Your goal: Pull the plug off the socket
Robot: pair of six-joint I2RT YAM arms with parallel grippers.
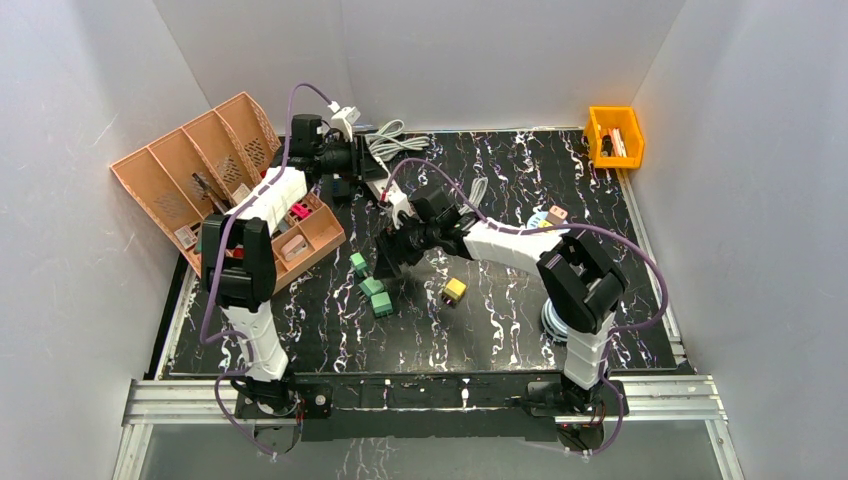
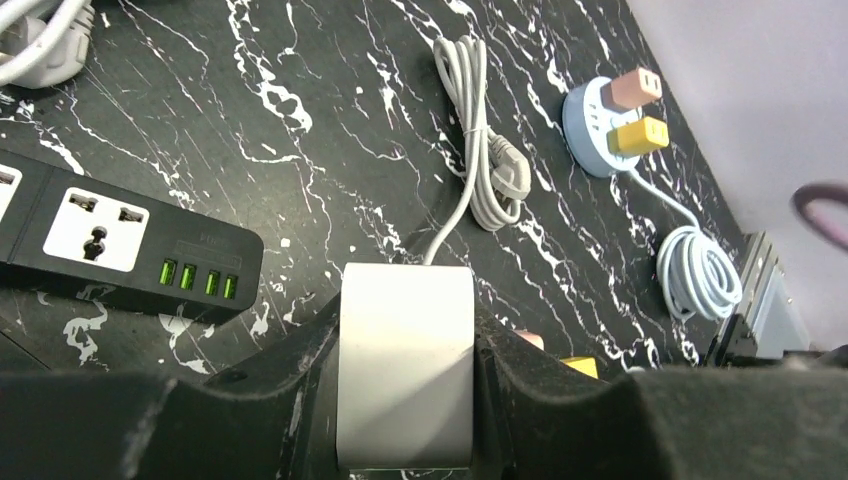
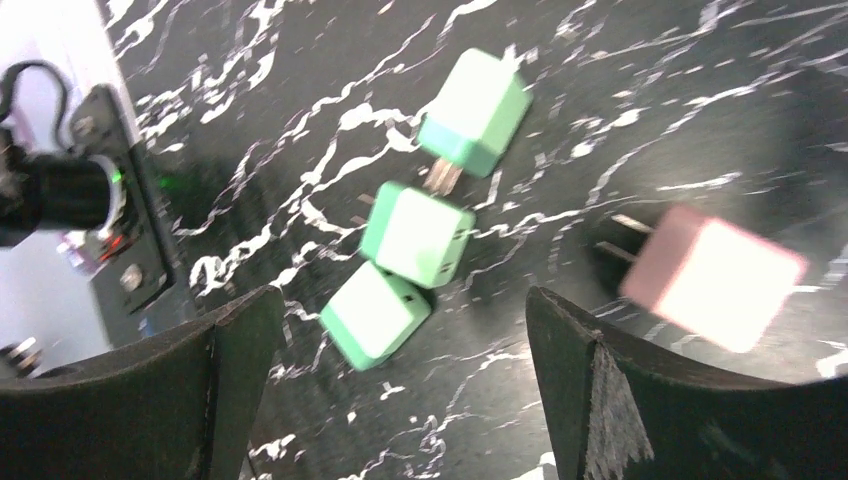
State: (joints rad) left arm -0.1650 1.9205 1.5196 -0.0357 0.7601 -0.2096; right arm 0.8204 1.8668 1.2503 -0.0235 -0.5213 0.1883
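My left gripper [image 2: 405, 375] is shut on a white socket block [image 2: 405, 340]; a grey cord [image 2: 470, 130] runs from its far end. In the top view this gripper [image 1: 350, 160] is at the back of the table, and the block shows there. My right gripper [image 3: 400, 390] is open and empty, low over the black marbled table. A pink plug [image 3: 712, 285] with two prongs lies blurred just beyond its right finger [image 3: 600, 390]. Three green plugs [image 3: 415, 235] lie ahead of its left finger. In the top view the right gripper [image 1: 385, 260] is beside the green plugs [image 1: 372, 286].
A black power strip [image 2: 120, 240] lies left of the white block. A round blue socket [image 2: 600, 150] holds a brown and a yellow plug, with a coiled cable [image 2: 700, 270] near it. A yellow plug [image 1: 454, 290], an orange rack [image 1: 215, 170] and an orange bin [image 1: 614, 135] are on the table.
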